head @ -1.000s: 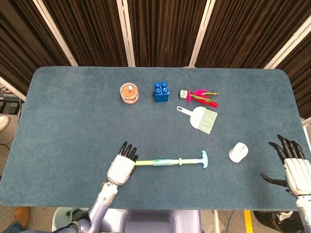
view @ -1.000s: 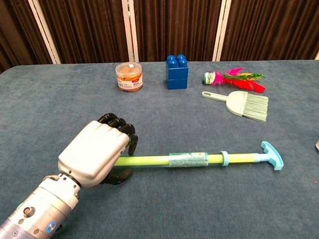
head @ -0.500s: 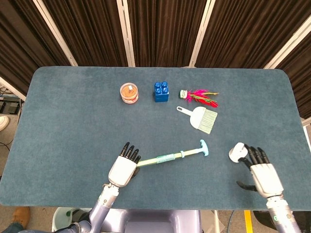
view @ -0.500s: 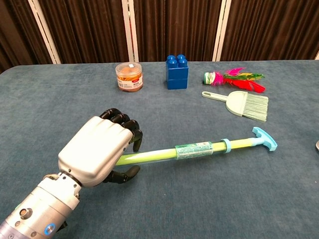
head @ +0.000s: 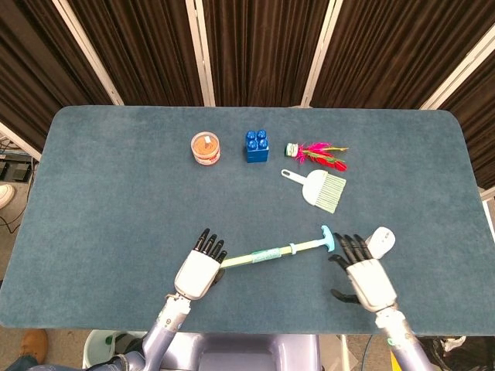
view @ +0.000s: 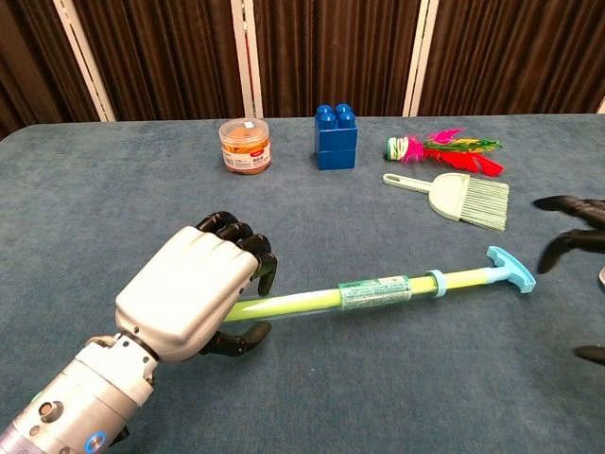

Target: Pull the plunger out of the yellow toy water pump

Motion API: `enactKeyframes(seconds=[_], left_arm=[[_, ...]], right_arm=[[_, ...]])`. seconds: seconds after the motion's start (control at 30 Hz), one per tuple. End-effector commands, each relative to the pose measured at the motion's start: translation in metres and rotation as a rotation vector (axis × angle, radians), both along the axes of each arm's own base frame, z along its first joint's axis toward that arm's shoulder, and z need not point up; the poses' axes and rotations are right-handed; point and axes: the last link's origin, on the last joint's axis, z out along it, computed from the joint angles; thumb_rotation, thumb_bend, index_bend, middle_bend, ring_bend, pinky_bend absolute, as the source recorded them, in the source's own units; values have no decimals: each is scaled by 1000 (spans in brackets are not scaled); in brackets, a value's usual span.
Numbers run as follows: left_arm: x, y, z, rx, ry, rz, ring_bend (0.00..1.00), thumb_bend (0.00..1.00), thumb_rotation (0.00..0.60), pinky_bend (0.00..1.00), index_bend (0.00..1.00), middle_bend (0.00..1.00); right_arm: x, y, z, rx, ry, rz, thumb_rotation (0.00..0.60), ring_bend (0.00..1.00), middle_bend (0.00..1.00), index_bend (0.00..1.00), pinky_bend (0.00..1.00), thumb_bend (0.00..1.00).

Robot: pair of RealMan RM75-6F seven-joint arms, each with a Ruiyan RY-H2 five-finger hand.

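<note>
The yellow toy water pump point(head: 263, 255) point(view: 369, 292) is a thin yellow tube with a light blue T-handle point(head: 326, 238) point(view: 510, 270) at its right end. My left hand point(head: 199, 268) point(view: 194, 291) grips the tube's left end and holds it at a slant across the table, the handle end on or near the table top. My right hand point(head: 363, 272) point(view: 575, 232) is open, fingers spread, just right of the T-handle and not touching it. In the chest view only its dark fingertips show at the right edge.
At the back stand an orange-filled clear jar point(head: 206, 148), a blue block point(head: 257, 145), a pink feathered shuttlecock point(head: 315, 153) and a pale green brush point(head: 319, 188). A white round object point(head: 381, 241) lies right of my right hand.
My right hand has moved left from the table's right edge to beside the T-handle. My left hand has turned the pump, swinging its handle end toward the back of the table.
</note>
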Motion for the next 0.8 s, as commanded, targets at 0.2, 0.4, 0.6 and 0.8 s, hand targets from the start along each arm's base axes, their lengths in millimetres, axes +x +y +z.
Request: enactKeyframes(seconds=[0.2, 0.4, 0.6, 0.8], left_arm=[[1, -4, 3, -5, -17, -13, 221, 444, 600, 168, 674, 318], [2, -11, 3, -25, -32, -25, 221, 444, 600, 168, 674, 320], [3, -20, 3, -48, -40, -37, 221, 443, 600, 168, 676, 322], [1, -26, 3, -57, -35, -35, 221, 443, 600, 168, 680, 323]], right_arm=[[29, -23, -25, 13, 11, 74, 600, 0, 0, 347, 24, 202], [38, -34, -39, 32, 22, 93, 600, 0, 4, 347, 24, 203], [36, -42, -51, 63, 26, 88, 600, 0, 10, 347, 24, 203], [31, -53, -60, 95, 9, 62, 600, 0, 10, 347, 24, 268]])
